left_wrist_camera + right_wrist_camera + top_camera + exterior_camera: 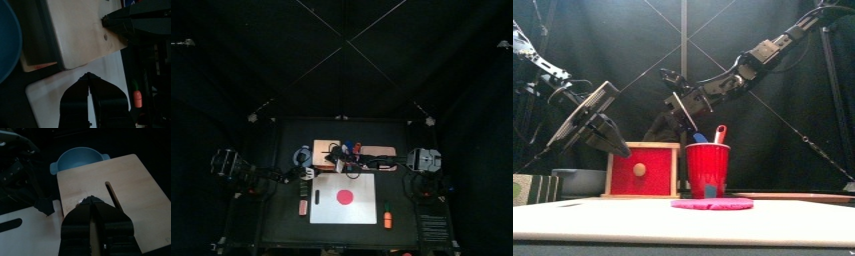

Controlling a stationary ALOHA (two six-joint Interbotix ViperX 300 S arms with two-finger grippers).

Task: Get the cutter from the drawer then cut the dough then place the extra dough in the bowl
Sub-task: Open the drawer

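Right wrist view: the right pincer (87,202), closed and empty, hangs over the wooden box (133,183); the left pincer (87,79) is closed too. I judge the drawer front (644,170) shut, the cutter not visible, and the dough (712,203) whole on the white board (325,215): all steps remain.

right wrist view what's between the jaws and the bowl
Just the bare top of the wooden box, in the right wrist view; the bowl sits beyond its far edge.

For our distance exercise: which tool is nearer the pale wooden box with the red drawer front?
Right. The right tool is over the wooden box; the left tool is beside it, over the white cutting board's edge.
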